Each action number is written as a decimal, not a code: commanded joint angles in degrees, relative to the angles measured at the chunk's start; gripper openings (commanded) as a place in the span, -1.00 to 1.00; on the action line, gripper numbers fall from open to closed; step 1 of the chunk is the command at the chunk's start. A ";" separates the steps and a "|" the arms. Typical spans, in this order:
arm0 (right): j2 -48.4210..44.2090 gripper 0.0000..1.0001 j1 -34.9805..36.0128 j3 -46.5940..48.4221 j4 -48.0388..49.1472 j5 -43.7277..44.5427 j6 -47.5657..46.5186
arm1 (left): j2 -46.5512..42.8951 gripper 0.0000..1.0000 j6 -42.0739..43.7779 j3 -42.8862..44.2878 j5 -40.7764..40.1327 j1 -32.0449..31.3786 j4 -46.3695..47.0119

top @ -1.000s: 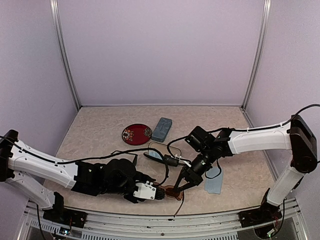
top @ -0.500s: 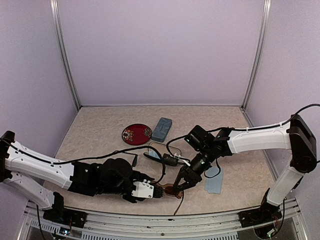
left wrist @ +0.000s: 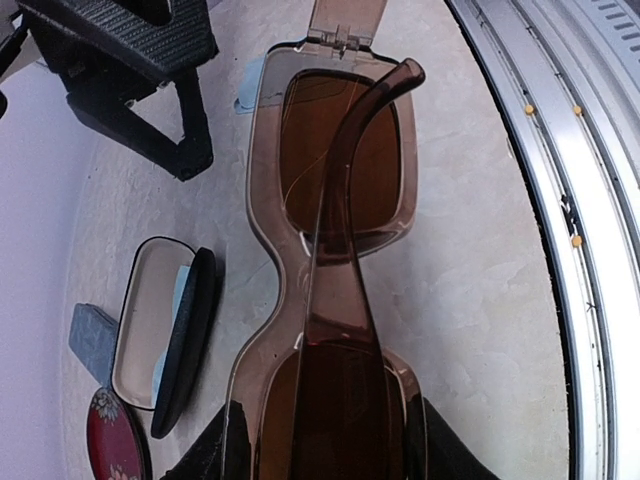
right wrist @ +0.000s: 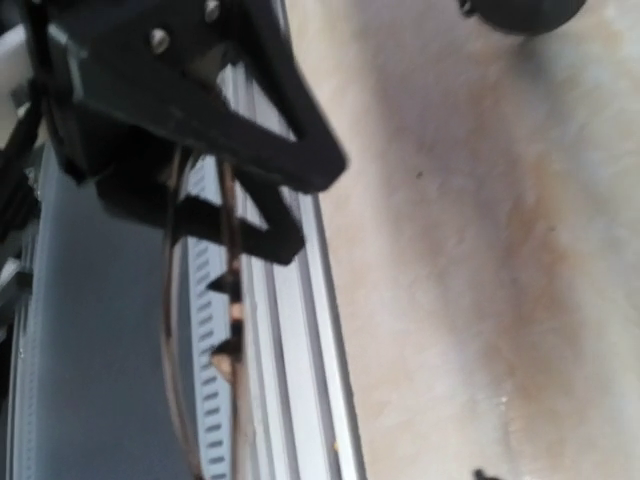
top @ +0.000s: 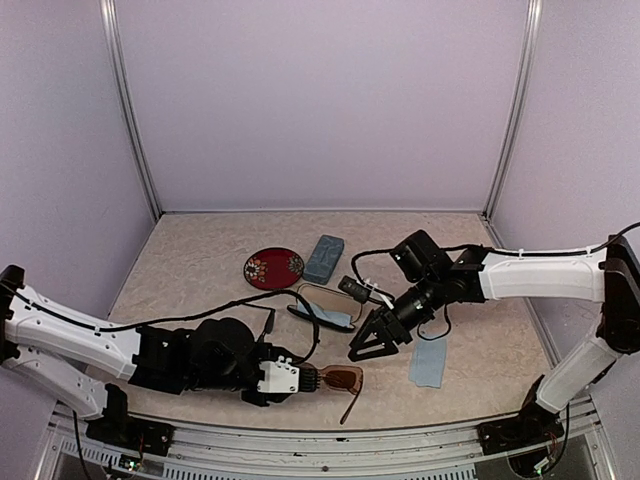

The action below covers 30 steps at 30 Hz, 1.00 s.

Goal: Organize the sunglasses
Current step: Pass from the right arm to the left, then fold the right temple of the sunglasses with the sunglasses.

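Observation:
The reddish-brown sunglasses (top: 341,380) hang just above the table near its front edge, with my left gripper (top: 304,378) shut on one lens end. In the left wrist view the sunglasses (left wrist: 335,200) fill the middle. One temple lies folded across the lenses and the other sticks out at the far end. The dark fingers (left wrist: 200,462) clamp the frame from both sides. My right gripper (top: 372,342) hovers open to the right of and beyond the sunglasses, holding nothing. Its black fingers (right wrist: 250,120) show blurred in the right wrist view.
An open black oval case (top: 318,306) lies just beyond the sunglasses, also seen as the case (left wrist: 165,335). A blue-grey rectangular case (top: 323,258) and a red round disc (top: 273,268) sit further back. A blue cloth (top: 430,362) lies to the right. The metal front rail (left wrist: 560,200) is close.
My right gripper has let go of the sunglasses, opened, and pulled back up and away from the front edge. The left gripper still holds them and has barely moved.

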 commanded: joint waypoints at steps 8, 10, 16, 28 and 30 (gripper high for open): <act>-14.75 0.50 -2.74 -12.72 18.58 -3.56 9.70 | -6.86 -0.39 -7.85 -2.41 6.48 3.44 6.38; -15.96 0.54 -2.74 -13.86 20.97 -3.90 10.95 | -7.33 -0.39 -8.53 -2.53 7.11 4.05 6.63; -15.00 0.60 -2.23 -13.25 23.71 -4.66 12.68 | -6.54 -0.38 -9.66 -2.02 7.36 4.68 6.58; -9.52 0.62 0.26 -11.87 25.23 -3.58 13.03 | -4.26 -0.36 -11.12 -0.27 6.40 5.38 5.42; -9.16 0.60 0.39 -11.93 25.18 -2.72 13.18 | -3.92 -0.36 -11.26 -0.08 6.42 5.55 5.35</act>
